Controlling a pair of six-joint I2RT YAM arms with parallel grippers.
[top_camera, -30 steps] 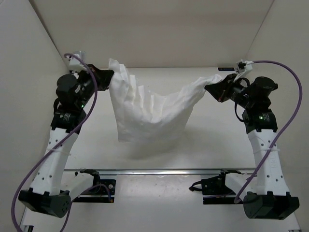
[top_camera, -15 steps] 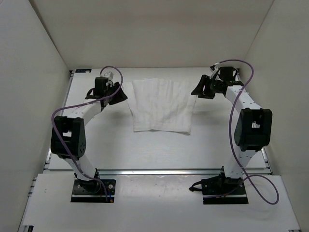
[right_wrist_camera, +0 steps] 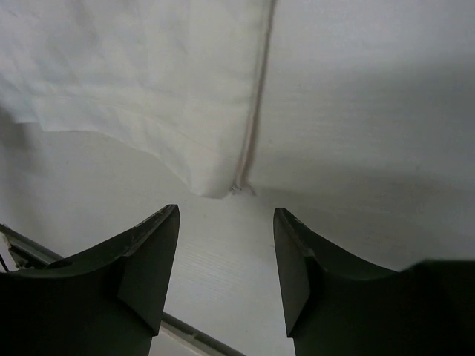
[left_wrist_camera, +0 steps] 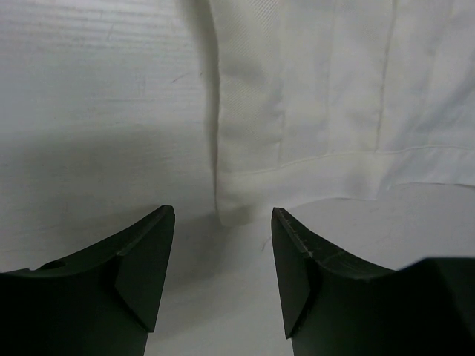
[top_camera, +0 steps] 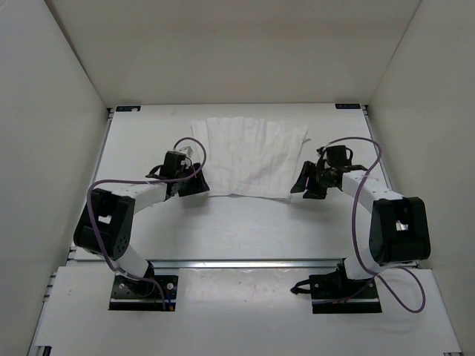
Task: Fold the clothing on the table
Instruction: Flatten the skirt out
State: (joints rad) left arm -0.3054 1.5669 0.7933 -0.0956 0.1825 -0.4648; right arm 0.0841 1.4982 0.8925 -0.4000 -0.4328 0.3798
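The clothing is a white ribbed piece lying flat and spread on the far half of the table. My left gripper sits low at its near left corner, open and empty. In the left wrist view that corner of the clothing lies just ahead of the gap in the left gripper. My right gripper is at the near right corner, open and holding nothing. In the right wrist view the clothing ends in a corner just beyond the right gripper.
Plain white walls close in the table on the left, back and right. A metal rail runs along the near edge, with both arm bases on the near side of it. Purple cables loop off each arm.
A second ago both grippers were shut on the clothing and held it hanging between them. It now lies flat, and both grippers have opened and dropped to its near corners.
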